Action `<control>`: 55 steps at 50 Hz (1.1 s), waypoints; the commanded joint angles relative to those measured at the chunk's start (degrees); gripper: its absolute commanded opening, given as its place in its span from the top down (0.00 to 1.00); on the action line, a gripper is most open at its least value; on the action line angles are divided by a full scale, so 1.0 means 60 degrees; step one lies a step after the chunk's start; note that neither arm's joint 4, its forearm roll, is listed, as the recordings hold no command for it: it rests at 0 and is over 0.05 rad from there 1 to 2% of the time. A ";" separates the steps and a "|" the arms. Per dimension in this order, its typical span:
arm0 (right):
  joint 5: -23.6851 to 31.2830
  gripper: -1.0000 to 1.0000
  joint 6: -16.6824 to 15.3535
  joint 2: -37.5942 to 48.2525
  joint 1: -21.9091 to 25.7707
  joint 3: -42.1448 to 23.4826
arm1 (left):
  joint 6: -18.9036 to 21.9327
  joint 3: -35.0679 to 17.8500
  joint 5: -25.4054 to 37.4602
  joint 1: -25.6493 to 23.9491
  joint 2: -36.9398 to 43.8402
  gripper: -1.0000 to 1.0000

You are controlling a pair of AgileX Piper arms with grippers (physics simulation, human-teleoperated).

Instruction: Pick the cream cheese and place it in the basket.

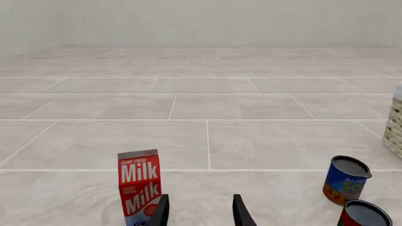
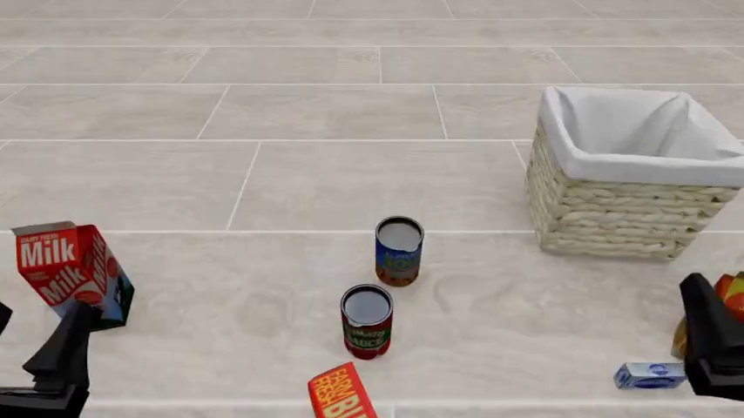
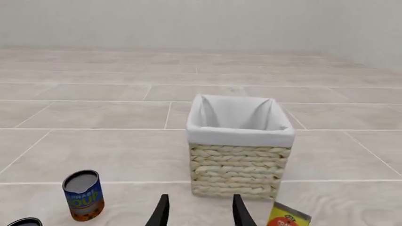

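The cream cheese [image 2: 650, 375] lies flat at the near right, just left of the right gripper [image 3: 197, 210], well apart from the basket [image 2: 628, 209] farther back. Both the right and the left gripper [image 1: 199, 211] hang spread wide, holding nothing.

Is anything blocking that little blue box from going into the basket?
Nothing visible does. The cream cheese lies beside the right pincer, and the floor between it and the basket shows bare; both cans stand off to the left.

Cream cheese [image 2: 650, 375] front right — basket [image 2: 628, 218] behind it; cans [image 2: 399, 252] centre.
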 commanded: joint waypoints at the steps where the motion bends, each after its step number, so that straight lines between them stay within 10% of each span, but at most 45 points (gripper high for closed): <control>1: 0.0525 0.00 0.0051 0.1067 -0.0054 -0.1168 | 0.0000 0.0000 0.0000 0.0000 0.0001 0.00; 12: 0.1749 0.00 0.0354 0.2468 0.0248 -0.2477 | 0.0000 0.0000 0.0000 0.0000 0.0001 0.00; 55: 0.5923 0.00 -0.6571 0.5826 0.0359 -0.5017 | 0.0000 0.0000 0.0000 0.0000 0.0001 0.00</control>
